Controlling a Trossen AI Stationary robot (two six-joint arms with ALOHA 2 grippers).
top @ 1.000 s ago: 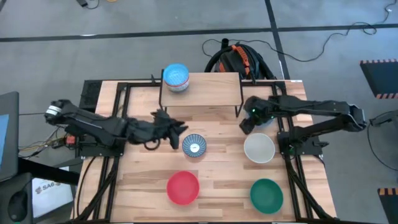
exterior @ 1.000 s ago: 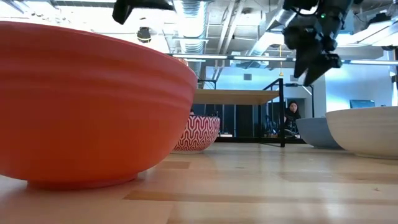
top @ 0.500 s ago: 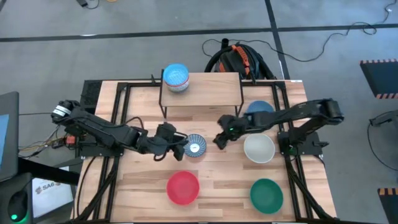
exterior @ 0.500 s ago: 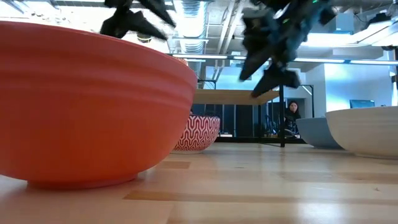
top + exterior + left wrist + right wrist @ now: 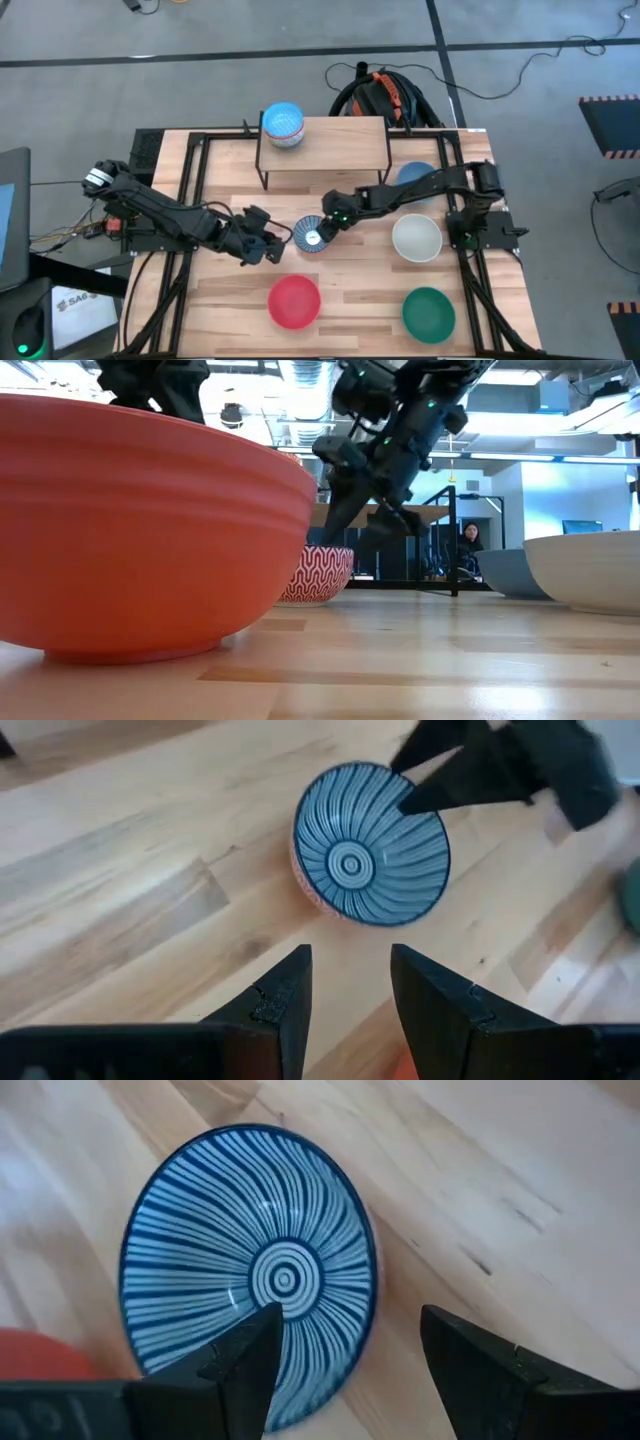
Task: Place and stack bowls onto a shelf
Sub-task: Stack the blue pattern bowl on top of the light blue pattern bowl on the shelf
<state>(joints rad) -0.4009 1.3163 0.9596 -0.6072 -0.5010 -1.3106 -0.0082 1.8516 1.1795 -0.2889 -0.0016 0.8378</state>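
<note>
A blue-and-white patterned bowl (image 5: 312, 237) stands on its foot mid-table, in front of the shelf (image 5: 330, 152). A stack of bowls (image 5: 283, 125) sits on the shelf's left end. My right gripper (image 5: 350, 1322) is open just above the patterned bowl, one finger over its inside and one outside its rim (image 5: 368, 1295); it shows no contact. My left gripper (image 5: 350, 956) is open and empty, just left of the bowl (image 5: 370, 845). Red (image 5: 294, 302), white (image 5: 416, 239), teal green (image 5: 428, 312) and light blue (image 5: 414, 173) bowls stand on the table.
In the low view the red bowl (image 5: 150, 530) fills the near left, and the white bowl (image 5: 592, 570) and a blue-grey bowl (image 5: 505, 572) stand at right. A person (image 5: 470, 545) sits far behind the table. A bag with cables (image 5: 385, 95) lies beyond the far edge.
My right gripper has swung from beside the shelf's right legs toward the table's left and down to the patterned bowl. My left gripper has gone a little toward the near edge, beside the bowl. The bowl has stayed in place.
</note>
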